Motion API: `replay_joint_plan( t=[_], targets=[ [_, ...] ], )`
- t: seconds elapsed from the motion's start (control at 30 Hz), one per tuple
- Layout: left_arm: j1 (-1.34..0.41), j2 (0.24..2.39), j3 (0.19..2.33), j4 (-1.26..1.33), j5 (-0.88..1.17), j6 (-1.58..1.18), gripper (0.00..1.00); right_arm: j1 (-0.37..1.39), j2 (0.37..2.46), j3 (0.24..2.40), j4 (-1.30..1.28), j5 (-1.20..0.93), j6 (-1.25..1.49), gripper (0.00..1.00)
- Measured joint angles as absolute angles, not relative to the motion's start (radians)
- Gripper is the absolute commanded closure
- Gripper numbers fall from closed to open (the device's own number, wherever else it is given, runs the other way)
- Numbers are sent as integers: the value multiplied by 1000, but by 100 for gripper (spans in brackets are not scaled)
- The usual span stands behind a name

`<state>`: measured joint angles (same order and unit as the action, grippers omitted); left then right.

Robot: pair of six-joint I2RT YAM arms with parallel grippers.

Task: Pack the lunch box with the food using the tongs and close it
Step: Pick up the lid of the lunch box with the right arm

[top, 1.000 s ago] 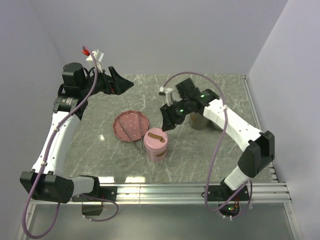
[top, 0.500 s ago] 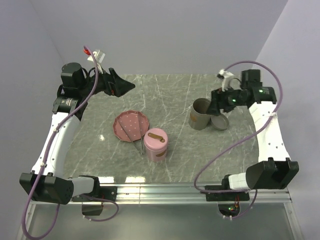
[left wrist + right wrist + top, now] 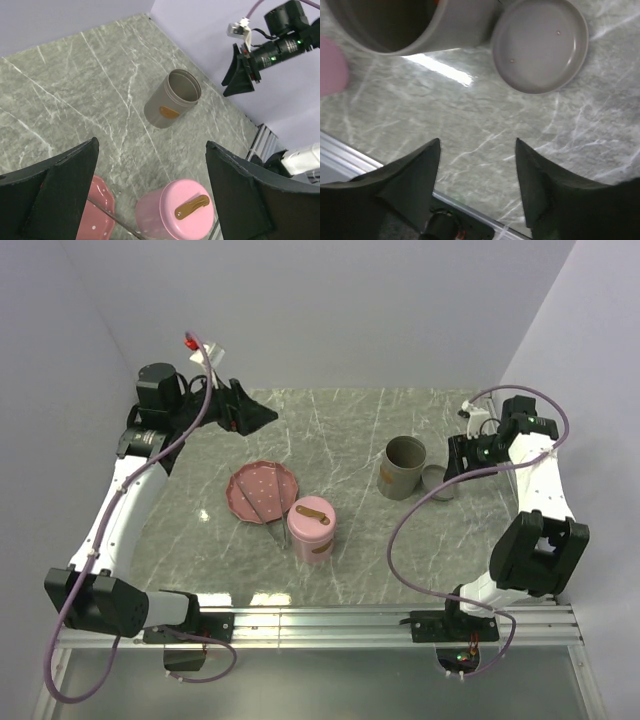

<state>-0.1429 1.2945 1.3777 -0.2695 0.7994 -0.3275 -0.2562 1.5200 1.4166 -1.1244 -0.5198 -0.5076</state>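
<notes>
The grey lunch box (image 3: pixel 403 468) stands open at centre right, also in the left wrist view as a grey lunch box (image 3: pixel 172 100) and at the top of the right wrist view (image 3: pixel 395 25). Its lid (image 3: pixel 437 481) lies upturned beside it on the right. The tongs (image 3: pixel 268 512) lie across the pink plate (image 3: pixel 262 490). No food shows on the plate. My right gripper (image 3: pixel 455 455) hangs open and empty just right of the lid (image 3: pixel 540 45). My left gripper (image 3: pixel 262 418) is raised at back left, open and empty.
A closed pink canister (image 3: pixel 312 530) with a brown handle stands just right of the plate's near edge; it shows between my left fingers (image 3: pixel 175 210). A metal rail (image 3: pixel 380 620) runs along the table's near edge. Walls close in the back and both sides.
My right arm has swung from beside the pink canister out to the right, past the grey lunch box, to its lid. My left gripper has shifted slightly right.
</notes>
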Motion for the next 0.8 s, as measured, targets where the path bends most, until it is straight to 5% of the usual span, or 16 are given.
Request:
replay_joint_plan(
  t=[0.23,0.8],
  targets=[
    [-170,1307,1348,-253,823,-300,5,-260,1579,1302,-1026,-471,-542,44],
    [-212,1307,1279,-217,852,-302,5,-184,1750,1283,-848,-455,-560,46]
  ],
)
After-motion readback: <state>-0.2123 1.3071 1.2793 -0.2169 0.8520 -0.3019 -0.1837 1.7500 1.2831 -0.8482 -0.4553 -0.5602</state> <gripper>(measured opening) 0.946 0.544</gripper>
